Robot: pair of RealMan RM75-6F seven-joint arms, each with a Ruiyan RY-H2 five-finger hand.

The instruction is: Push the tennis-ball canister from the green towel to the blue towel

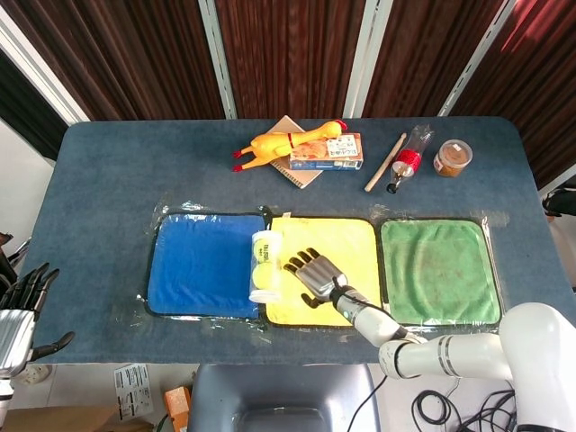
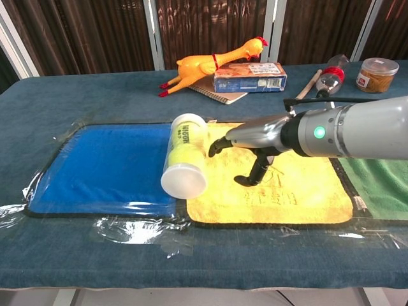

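The tennis-ball canister (image 1: 263, 267) lies on its side in front of me, a clear tube with yellow-green balls showing through and a white cap at the near end. It straddles the seam, resting partly on the blue towel (image 1: 202, 264) and partly on the yellow one. The green towel (image 1: 439, 270) lies flat, well apart to the right.

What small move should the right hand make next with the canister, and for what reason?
Probably one more short push to the left. The canister lies on its side across the seam between the yellow towel and the blue towel, only partly on the blue one. The right hand is open just to its right, above the yellow towel.
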